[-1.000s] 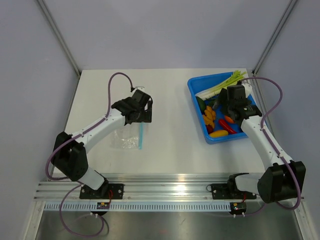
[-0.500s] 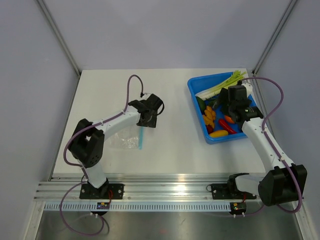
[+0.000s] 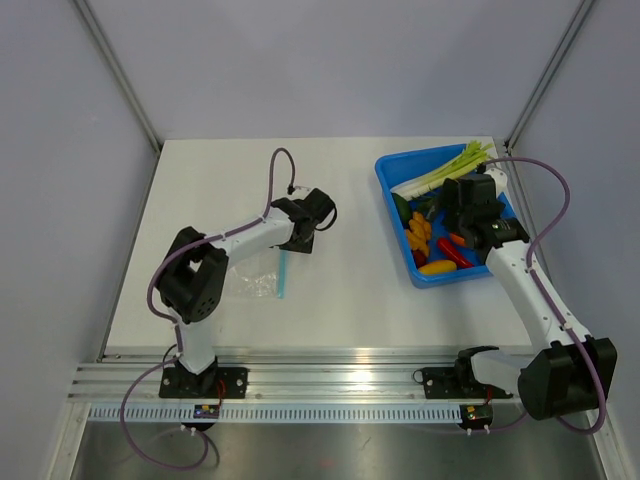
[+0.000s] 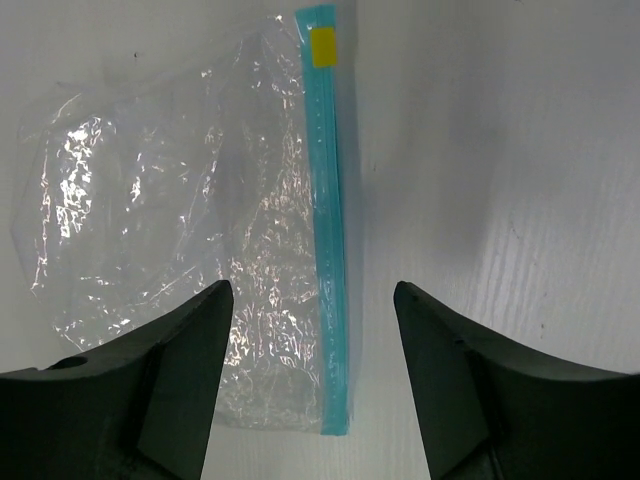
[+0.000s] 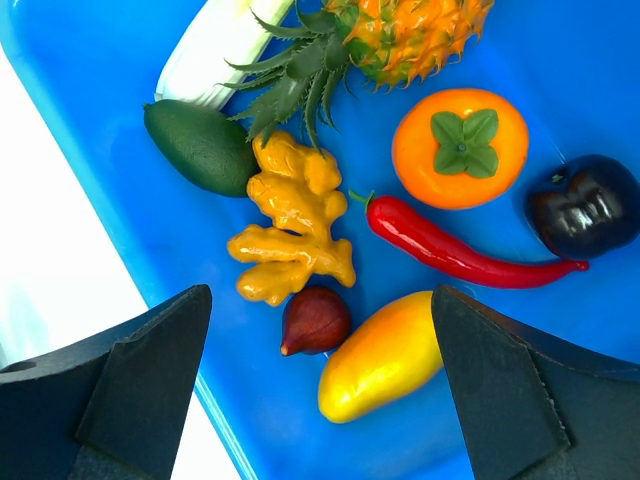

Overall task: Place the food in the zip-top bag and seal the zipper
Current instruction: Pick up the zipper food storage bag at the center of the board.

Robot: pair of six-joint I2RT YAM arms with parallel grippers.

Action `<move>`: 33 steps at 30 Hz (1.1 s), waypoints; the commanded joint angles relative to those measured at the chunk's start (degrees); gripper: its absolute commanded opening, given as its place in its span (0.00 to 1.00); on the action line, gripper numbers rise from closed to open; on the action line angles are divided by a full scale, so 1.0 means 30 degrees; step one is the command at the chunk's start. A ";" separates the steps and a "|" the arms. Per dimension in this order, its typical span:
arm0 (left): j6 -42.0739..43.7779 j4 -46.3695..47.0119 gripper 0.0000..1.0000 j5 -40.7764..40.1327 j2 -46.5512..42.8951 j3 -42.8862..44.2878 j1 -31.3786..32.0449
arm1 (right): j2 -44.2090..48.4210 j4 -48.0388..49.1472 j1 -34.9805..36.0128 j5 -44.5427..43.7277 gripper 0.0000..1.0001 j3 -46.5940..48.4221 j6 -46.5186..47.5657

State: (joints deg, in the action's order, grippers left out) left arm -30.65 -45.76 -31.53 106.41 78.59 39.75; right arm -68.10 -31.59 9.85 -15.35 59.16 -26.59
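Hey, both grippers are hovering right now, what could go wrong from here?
The zip-top bag lies flat, so the open left gripper over the zipper might pinch both layers and keep the mouth shut.
The food is crowded in the blue tray; the open right gripper may snag the yellow piece and the small dark red piece beside it together.

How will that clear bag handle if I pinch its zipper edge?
Probably floppy: the zip-top bag is thin, crinkled film lying flat, so it should sag. The zipper strip looks straighter and stiffer, likely the firmest hold. It seems very light, so the open left gripper may slide it.
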 commanded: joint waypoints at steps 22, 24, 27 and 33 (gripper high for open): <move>-0.1179 0.1452 0.53 0.0224 0.2381 -0.1819 -0.0885 | 0.0462 -0.0396 0.0058 -0.0272 1.00 0.0027 -0.0073; -0.0974 0.2152 0.47 0.1044 0.2352 -0.2287 -0.1119 | 0.0462 -0.0484 0.0087 -0.0330 0.99 0.0086 -0.0102; -0.0421 0.2887 0.14 0.2157 0.2177 -0.2727 -0.1354 | 0.0462 -0.0601 0.0087 -0.0360 0.99 0.0086 -0.0160; 0.0578 0.3417 0.00 0.3271 0.1856 -0.2554 -0.1530 | 0.0638 -0.1360 0.0087 -0.0652 0.99 0.0553 -0.0044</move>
State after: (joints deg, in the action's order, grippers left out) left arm -29.74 -38.52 -29.39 111.53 72.62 35.70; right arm -67.16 -33.52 9.85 -15.57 58.78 -26.61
